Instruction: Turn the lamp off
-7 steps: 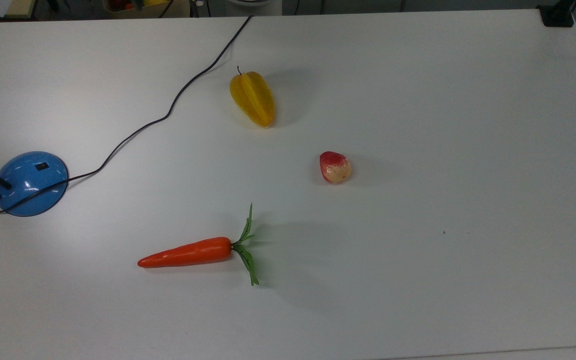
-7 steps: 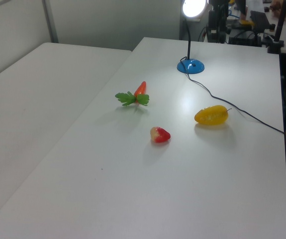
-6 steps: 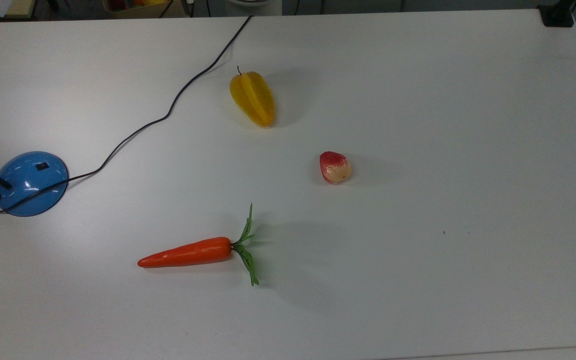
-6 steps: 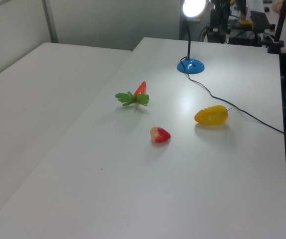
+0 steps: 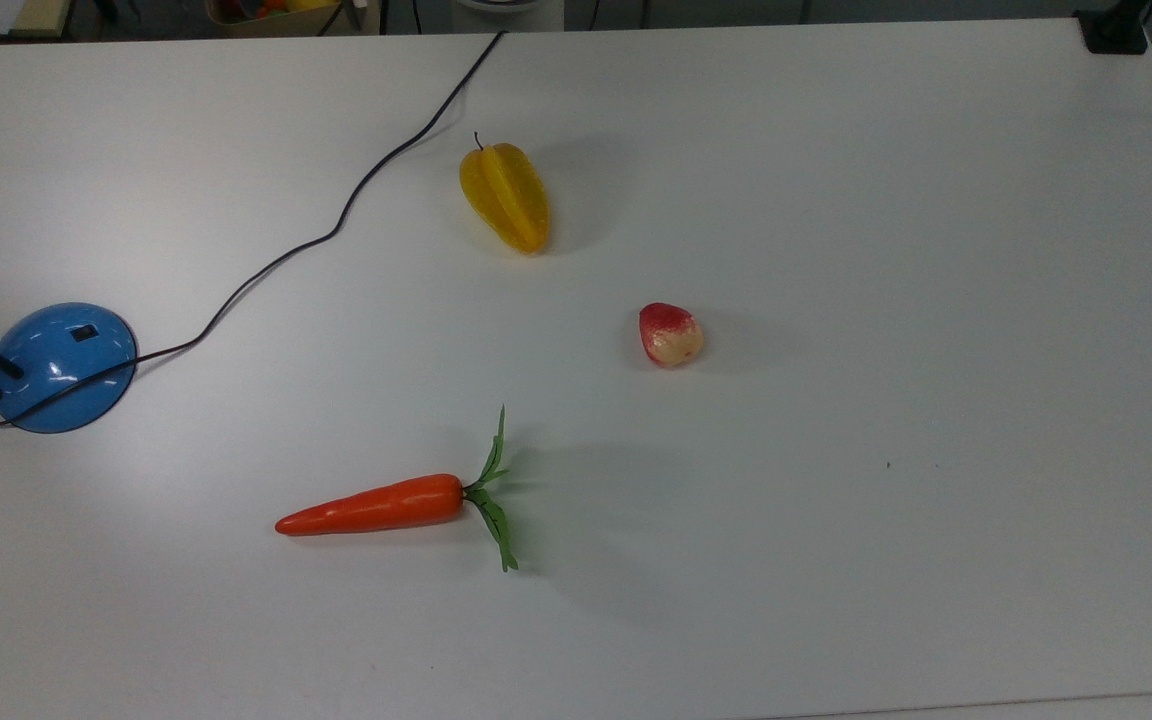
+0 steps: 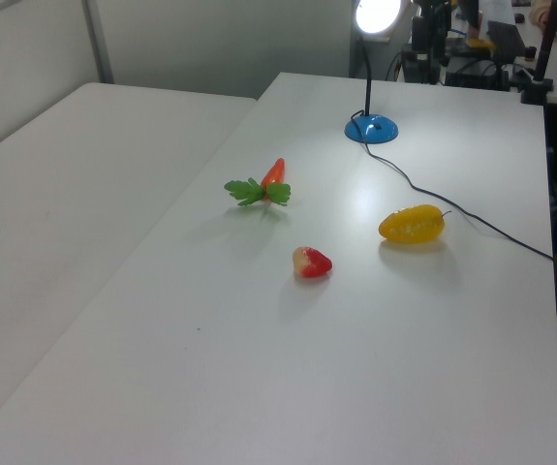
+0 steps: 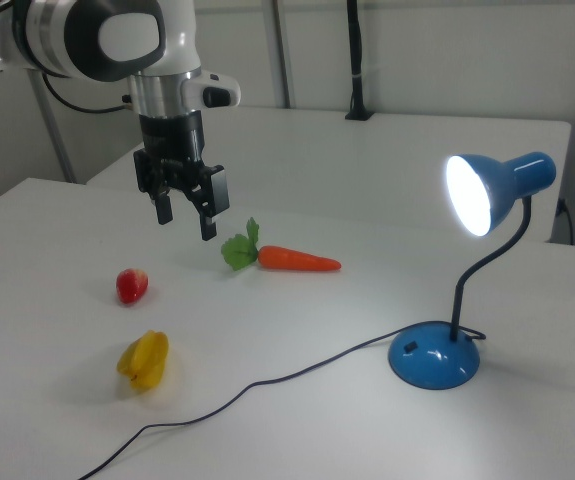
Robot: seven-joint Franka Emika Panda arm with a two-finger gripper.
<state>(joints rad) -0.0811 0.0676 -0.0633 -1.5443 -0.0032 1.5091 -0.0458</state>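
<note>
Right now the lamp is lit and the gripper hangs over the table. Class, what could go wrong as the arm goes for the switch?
1. The gripper hangs high near the carrot; a low sweep towards the lamp might knock it.
2. The switch is small on a glossy dome, so a finger may slip off or miss.
3. The cord trails across the table and could snag.

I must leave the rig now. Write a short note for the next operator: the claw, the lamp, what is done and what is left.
Claw: open, holding nothing, hanging above the table between the strawberry and the carrot, in the right view.
Lamp: blue base near the right view's right, its head lit; cord trails past the starfruit.
Done: nothing; the switch is untouched.
Left: move the claw to the base, press the black switch on top, check that the light goes out.
</note>
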